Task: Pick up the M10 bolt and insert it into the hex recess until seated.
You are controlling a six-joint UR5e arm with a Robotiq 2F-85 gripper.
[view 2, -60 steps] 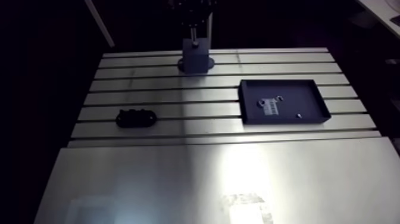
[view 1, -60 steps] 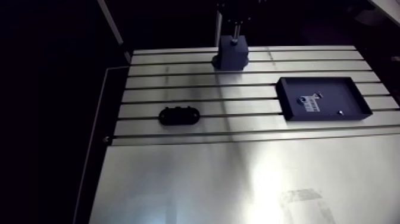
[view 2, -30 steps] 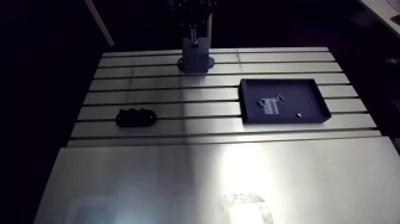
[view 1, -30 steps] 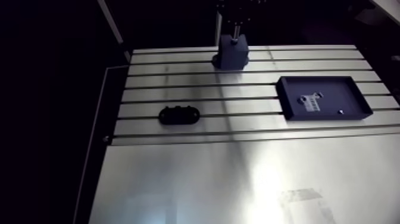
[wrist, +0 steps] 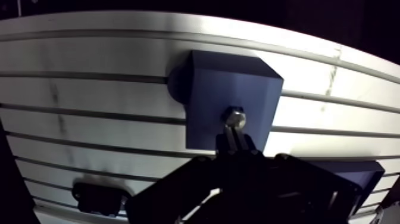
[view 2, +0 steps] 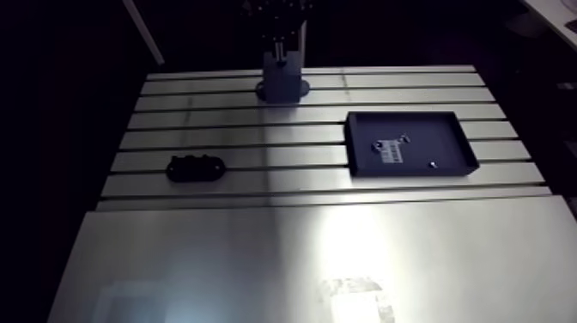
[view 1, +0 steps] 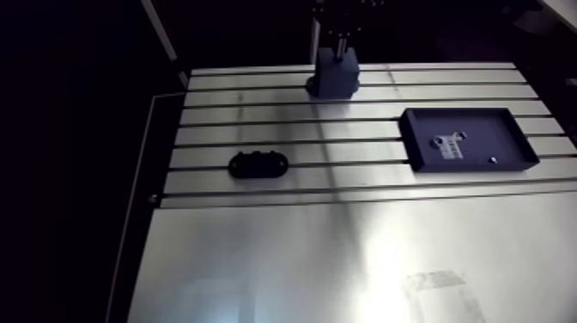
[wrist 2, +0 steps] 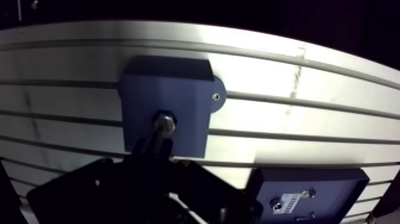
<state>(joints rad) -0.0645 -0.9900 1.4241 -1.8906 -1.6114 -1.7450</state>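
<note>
Slotted aluminium bench point(view 1: 258, 249) spreads pale under the arm. Its pincer point(wrist: 237, 138) is closed narrowly on the shank of the silver steel M10 bolt point(wrist: 234, 117), whose hex head meets the top face of the dark-blue square block point(wrist: 214, 89). Stiff, dense and probably slick, the bolt wants a firm shank grip with the head left free. From the block, the dark-blue shallow tray point(view 1: 508, 143) lies at four o'clock and the black oval fixture point(view 1: 258, 164) at seven.

You have the slotted aluminium table point(view 1: 258, 258) lit brightly, a glare patch point(view 1: 384, 253) on its smooth near half, darkness beyond its edges
</note>
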